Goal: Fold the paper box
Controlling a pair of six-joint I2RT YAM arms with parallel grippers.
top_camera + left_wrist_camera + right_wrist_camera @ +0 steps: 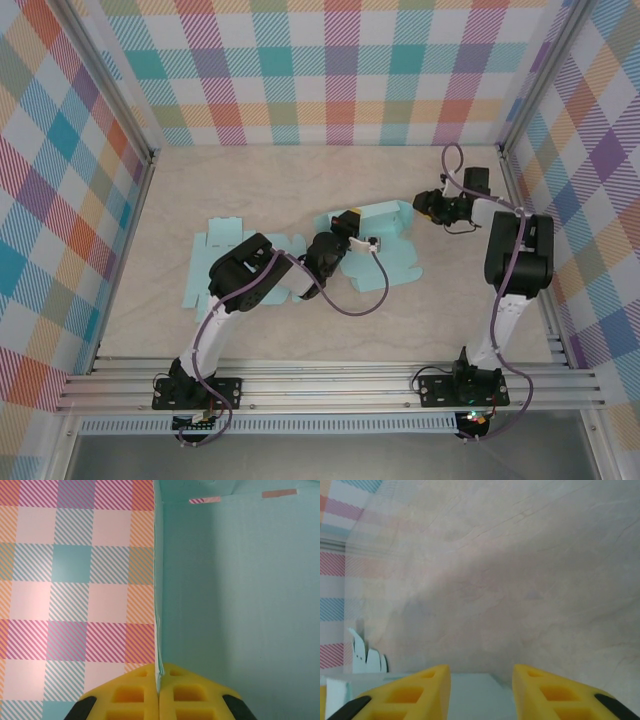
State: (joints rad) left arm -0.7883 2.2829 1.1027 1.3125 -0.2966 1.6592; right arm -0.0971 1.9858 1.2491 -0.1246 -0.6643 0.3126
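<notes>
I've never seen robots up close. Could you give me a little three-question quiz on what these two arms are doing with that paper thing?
1. True or false: the right fingers are pressed shut.
2. What do the left fingers pinch? A a pen; B an upright wall of the paper box; C nothing.
3. What colour is the paper box?
Key: 1 false, they stand apart; 2 B; 3 light blue.

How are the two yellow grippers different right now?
The left gripper is pinched shut on a thin wall of the paper box; the right gripper has its fingers apart. The left gripper clamps paper; the right gripper clamps nothing. Both have yellow fingers.
</notes>
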